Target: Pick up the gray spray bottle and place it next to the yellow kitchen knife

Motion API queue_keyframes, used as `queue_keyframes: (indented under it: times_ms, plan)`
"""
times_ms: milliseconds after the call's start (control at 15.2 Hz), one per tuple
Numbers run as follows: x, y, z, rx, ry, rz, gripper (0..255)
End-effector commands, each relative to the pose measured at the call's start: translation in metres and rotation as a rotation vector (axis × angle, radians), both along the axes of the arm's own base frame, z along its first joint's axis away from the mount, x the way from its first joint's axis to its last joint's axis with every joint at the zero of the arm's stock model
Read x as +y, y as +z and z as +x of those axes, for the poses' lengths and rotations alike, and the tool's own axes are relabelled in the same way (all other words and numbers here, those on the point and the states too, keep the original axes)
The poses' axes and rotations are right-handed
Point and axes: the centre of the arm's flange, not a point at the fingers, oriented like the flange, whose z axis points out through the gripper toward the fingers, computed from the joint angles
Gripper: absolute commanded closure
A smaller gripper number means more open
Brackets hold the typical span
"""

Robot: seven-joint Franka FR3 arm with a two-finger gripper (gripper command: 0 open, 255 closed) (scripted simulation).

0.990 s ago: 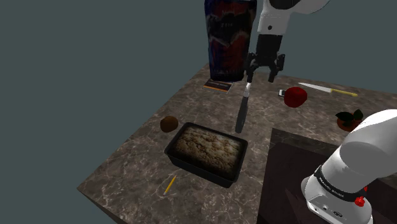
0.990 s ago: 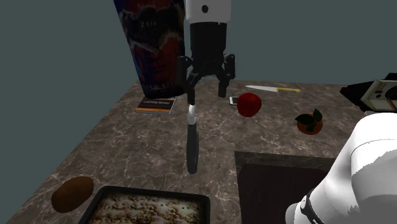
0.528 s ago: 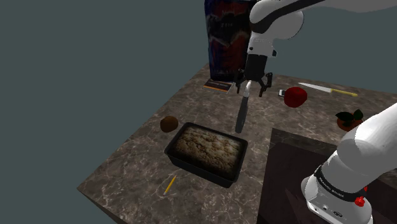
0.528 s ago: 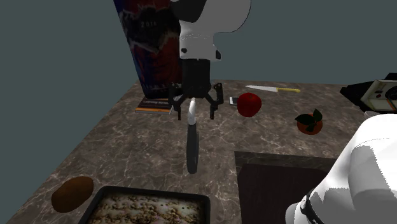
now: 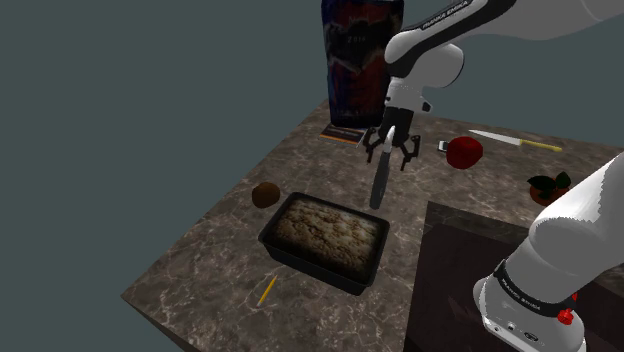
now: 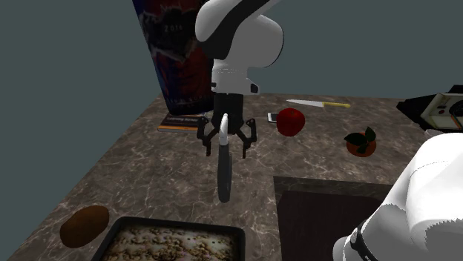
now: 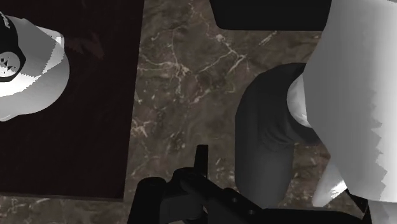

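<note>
All-black two-finger gripper (image 6: 226,148), fingers spread wide, is behind the white top of the upright dark-grey spray bottle (image 6: 224,182) on the brown marbled counter (image 6: 148,174). The yellow-handled kitchen knife (image 6: 317,104) lies well apart.

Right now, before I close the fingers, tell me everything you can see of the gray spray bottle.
The spray bottle is tall and slender, standing upright on the marbled table, its base the only contact. The body is dark gray, tapering into a pale whitish neck and head; the material cannot be told. The open gripper is behind that pale top, not around it, so nothing holds it. The red apple sits apart, toward the second exterior view's right.
</note>
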Motion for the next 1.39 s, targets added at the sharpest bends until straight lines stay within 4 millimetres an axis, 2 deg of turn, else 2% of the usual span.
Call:
queue_keyframes:
  times_ms: [0,528,594,1188,1320]
  plan:
    - [0.005,-0.009,-0.001,0.0,-0.001,0.0,0]
    - [0.007,-0.012,-0.002,0.0,-0.001,0.0,0]
    - [0.007,-0.012,-0.002,0.0,-0.001,0.0,255]
    - [0.007,-0.012,-0.002,0.0,-0.001,0.0,255]
    - [0.007,-0.001,-0.002,0.0,-0.001,0.0,255]
